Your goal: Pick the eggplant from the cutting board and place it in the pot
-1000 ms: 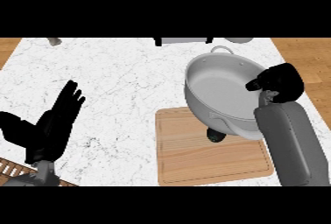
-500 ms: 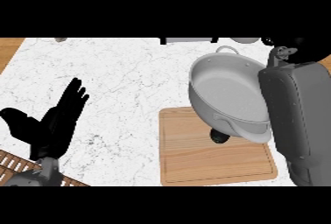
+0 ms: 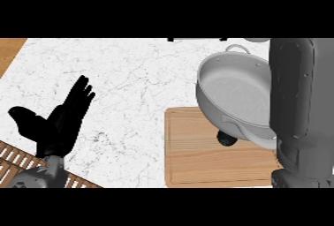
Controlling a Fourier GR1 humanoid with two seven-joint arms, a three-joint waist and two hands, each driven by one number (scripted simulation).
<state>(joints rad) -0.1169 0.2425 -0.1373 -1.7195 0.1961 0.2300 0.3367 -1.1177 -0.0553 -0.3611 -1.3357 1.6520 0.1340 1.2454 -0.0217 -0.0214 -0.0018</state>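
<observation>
The grey pot [image 3: 218,84] stands at the right, its near rim overhanging the far edge of the wooden cutting board [image 3: 195,159]. A small dark rounded thing, apparently the eggplant [image 3: 226,138], lies on the board and is half hidden under that rim. My right forearm [image 3: 297,97] runs straight up the right side across the pot, and its hand is cut off past the top of the view. My left hand [image 3: 62,121] rests open at the left, fingers up, well away from the board.
White marble counter [image 3: 130,79] fills the middle. A slatted wooden rack [image 3: 13,161] sits at the lower left corner. A strip of wood [image 3: 9,48] shows at the upper left, and dark objects [image 3: 195,39] line the far edge.
My right arm has stretched farther away over the pot, and its hand has gone out past the top edge. The left hand has stayed where it was.
</observation>
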